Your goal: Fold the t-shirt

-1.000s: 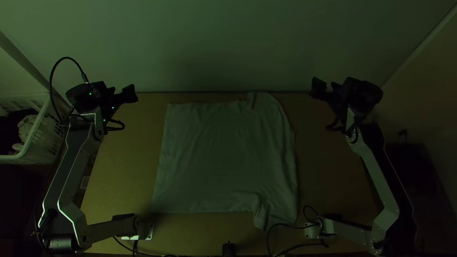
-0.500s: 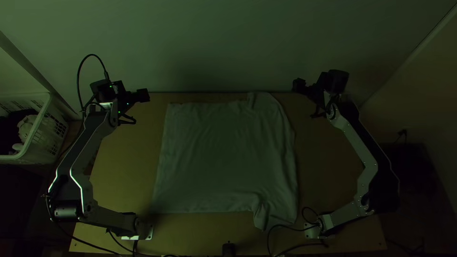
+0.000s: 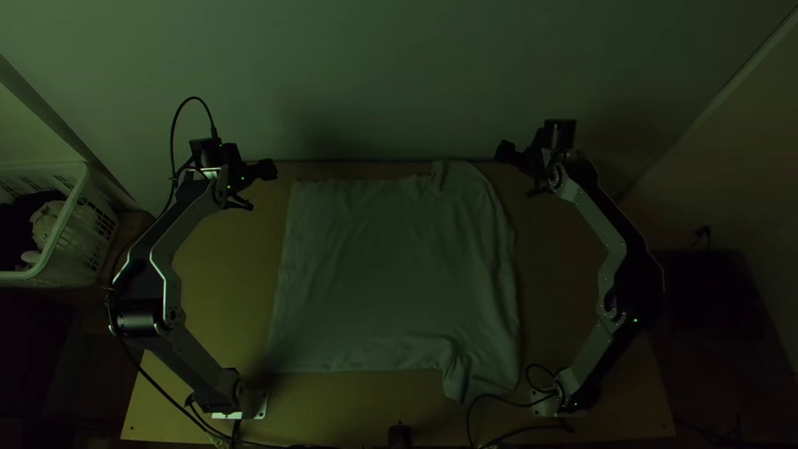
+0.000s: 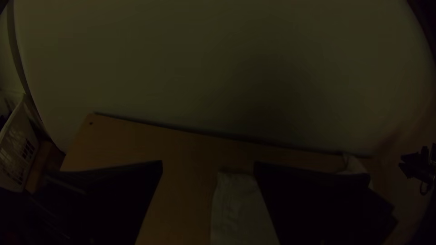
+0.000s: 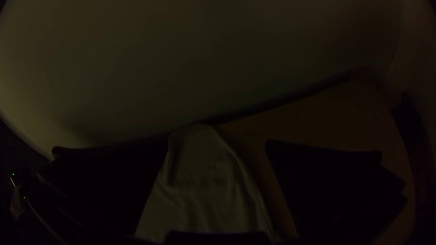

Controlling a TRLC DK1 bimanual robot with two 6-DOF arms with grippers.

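Note:
The light t-shirt (image 3: 391, 274) lies spread on the table, its collar side unclear, with a sleeve bump at the far right and another at the near right. My left gripper (image 3: 268, 170) is just off the shirt's far left corner. In the left wrist view, the left gripper (image 4: 208, 165) stands open, with table and the shirt (image 4: 240, 208) beyond its fingers. My right gripper (image 3: 504, 152) is beside the far right sleeve. In the right wrist view, the right gripper (image 5: 217, 145) is open, the shirt's sleeve part (image 5: 200, 181) showing between its fingers, not gripped.
A white basket (image 3: 62, 241) holding cloth stands left of the wooden table (image 3: 220, 291). A pale wall (image 3: 382, 75) rises behind the table's far edge. Black cables (image 3: 499, 395) run near the right arm's base, touching or close to the shirt's near edge.
Both grippers have moved inward, the left one to the right and the right one to the left, nearer the shirt's far corners. The shirt lies unchanged.

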